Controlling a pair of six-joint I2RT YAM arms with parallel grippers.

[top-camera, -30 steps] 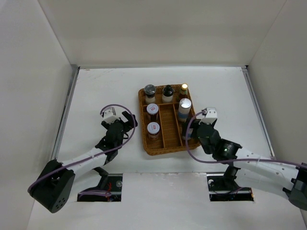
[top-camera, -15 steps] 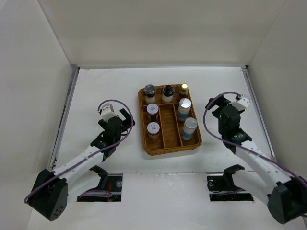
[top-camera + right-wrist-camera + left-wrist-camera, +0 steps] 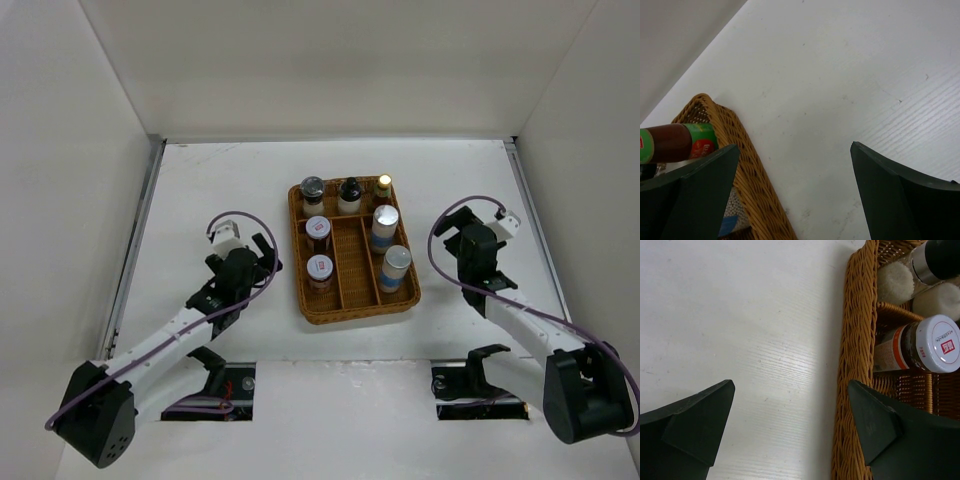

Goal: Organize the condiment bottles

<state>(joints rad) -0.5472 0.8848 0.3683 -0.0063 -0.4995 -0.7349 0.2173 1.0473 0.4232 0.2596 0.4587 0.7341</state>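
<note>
All seven condiment bottles stand in the brown wicker tray (image 3: pixel 355 312). The grey-lidded shaker (image 3: pixel 312 187), the black-capped bottle (image 3: pixel 349 190) and the slim yellow-capped bottle (image 3: pixel 383 185) fill the back row. Two red-labelled jars (image 3: pixel 318 230) (image 3: pixel 319 268) stand on the left, two white-blue canisters (image 3: pixel 385 222) (image 3: pixel 396 264) on the right. My left gripper (image 3: pixel 264 251) is open and empty just left of the tray. Its wrist view (image 3: pixel 791 384) shows a jar (image 3: pixel 920 342). My right gripper (image 3: pixel 447 232) is open and empty right of the tray. Its wrist view (image 3: pixel 794 146) shows the slim yellow-capped bottle (image 3: pixel 675 142).
The tray's left wall (image 3: pixel 855 340) lies close to my left gripper's right finger. The tray's right rim (image 3: pixel 740 150) runs beside my right gripper's left finger. White walls enclose the table on the left, back and right.
My right gripper has let go of the front canister in the tray's right compartment and pulled back to the right. My left gripper has shifted slightly beside the tray.
</note>
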